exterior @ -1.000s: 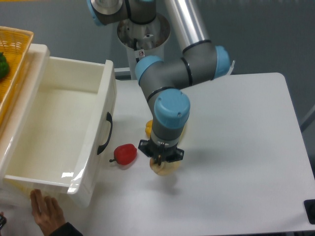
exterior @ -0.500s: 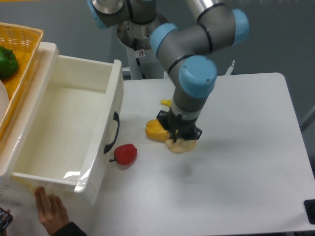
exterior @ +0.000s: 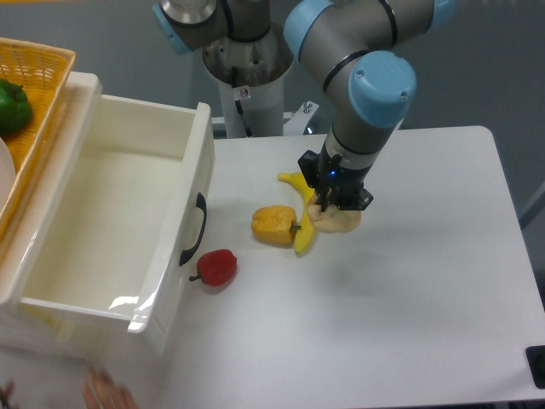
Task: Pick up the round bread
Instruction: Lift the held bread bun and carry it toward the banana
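Note:
The round bread (exterior: pixel 338 221), a pale beige lumpy bun, hangs well above the white table, right of centre. My gripper (exterior: pixel 334 204) is shut on its top, coming down from above, and the black fingers hide the bun's upper part. The bun's shadow falls on the table below and to the right of it.
A yellow-orange bell pepper (exterior: pixel 273 225) and a banana (exterior: pixel 301 213) lie just left of the bread. A red bell pepper (exterior: pixel 217 267) sits near the open white drawer (exterior: pixel 162 256). A yellow basket (exterior: pixel 38 102) holding a green pepper (exterior: pixel 14 106) stands at the far left. A hand (exterior: pixel 109 394) shows at the bottom edge.
The arm has carried the bread up and to the right, from beside the red pepper to right of the banana. The hand at the bottom edge has drawn back.

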Controlling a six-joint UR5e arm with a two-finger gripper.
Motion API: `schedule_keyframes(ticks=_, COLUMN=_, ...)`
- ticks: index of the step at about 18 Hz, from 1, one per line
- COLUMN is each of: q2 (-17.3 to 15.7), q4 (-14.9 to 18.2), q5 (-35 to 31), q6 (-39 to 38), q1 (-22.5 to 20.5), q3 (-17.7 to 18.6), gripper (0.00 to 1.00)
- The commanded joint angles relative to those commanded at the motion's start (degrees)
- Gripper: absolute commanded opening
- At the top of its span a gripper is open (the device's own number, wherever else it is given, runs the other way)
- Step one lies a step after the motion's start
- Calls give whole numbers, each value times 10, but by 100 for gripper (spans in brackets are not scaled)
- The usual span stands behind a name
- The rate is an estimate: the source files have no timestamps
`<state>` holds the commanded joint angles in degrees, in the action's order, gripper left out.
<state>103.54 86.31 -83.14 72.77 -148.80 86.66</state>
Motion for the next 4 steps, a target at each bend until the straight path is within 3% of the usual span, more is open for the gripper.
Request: schedule_keyframes(ticks=4, q2=-2, q4=1, q5=-1, q6=0, q1=-3, q3=2, gripper=17)
